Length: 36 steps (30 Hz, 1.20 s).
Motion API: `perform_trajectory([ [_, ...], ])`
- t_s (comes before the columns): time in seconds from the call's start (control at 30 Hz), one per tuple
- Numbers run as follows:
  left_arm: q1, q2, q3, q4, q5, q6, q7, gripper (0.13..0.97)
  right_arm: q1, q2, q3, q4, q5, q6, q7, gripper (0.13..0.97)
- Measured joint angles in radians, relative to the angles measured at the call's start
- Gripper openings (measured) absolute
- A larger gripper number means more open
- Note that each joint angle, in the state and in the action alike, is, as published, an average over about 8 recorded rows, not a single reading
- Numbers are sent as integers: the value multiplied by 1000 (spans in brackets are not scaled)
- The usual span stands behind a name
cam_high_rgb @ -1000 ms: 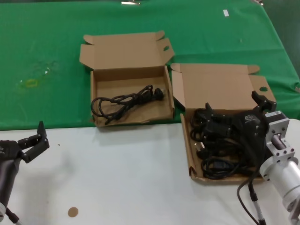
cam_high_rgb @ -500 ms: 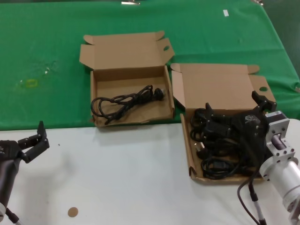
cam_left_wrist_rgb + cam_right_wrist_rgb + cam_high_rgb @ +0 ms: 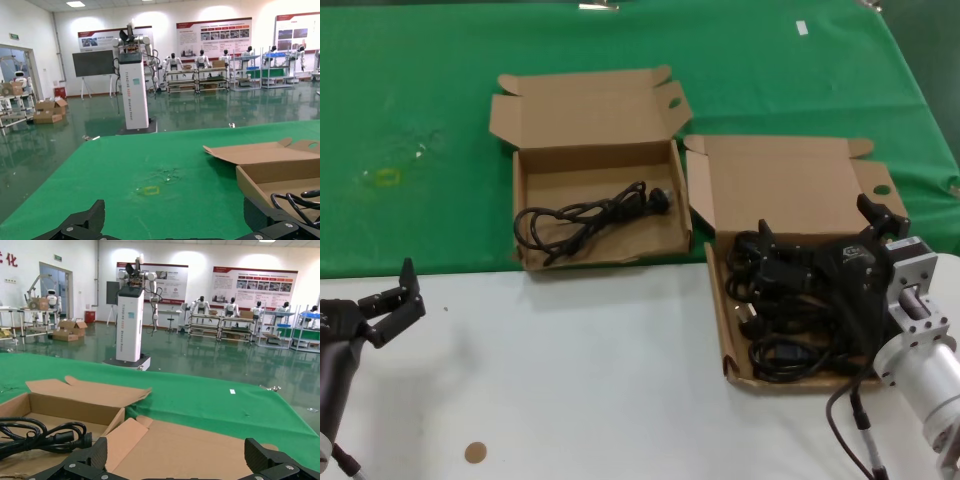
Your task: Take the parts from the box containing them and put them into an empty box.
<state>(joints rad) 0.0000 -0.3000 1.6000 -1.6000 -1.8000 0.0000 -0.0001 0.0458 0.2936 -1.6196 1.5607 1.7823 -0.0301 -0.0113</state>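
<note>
The box containing the parts (image 3: pixel 716 300) lies open at the right, where white table meets green cloth. A tangle of black cables, the parts (image 3: pixel 782 350), fills it. My right gripper (image 3: pixel 820 226) hovers open just over that pile, holding nothing; in the right wrist view this gripper (image 3: pixel 177 457) faces the box's lid (image 3: pixel 200 450). The other box (image 3: pixel 525 175) sits open to the left on the green cloth with one black cable (image 3: pixel 590 215) inside. My left gripper (image 3: pixel 388 290) waits open over the white table at the near left, far from both boxes.
Green cloth (image 3: pixel 420 100) covers the far half of the table and the white top (image 3: pixel 580 380) the near half. A small brown disc (image 3: pixel 475 452) lies near the front edge. A yellowish mark (image 3: pixel 385 178) stains the cloth at left.
</note>
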Motion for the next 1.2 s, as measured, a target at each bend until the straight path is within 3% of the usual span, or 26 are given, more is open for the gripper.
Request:
perform_trajectory([
  [1.2,0,0,0,0,0,0,0,966,0,0,0,0,0,0,0,966],
])
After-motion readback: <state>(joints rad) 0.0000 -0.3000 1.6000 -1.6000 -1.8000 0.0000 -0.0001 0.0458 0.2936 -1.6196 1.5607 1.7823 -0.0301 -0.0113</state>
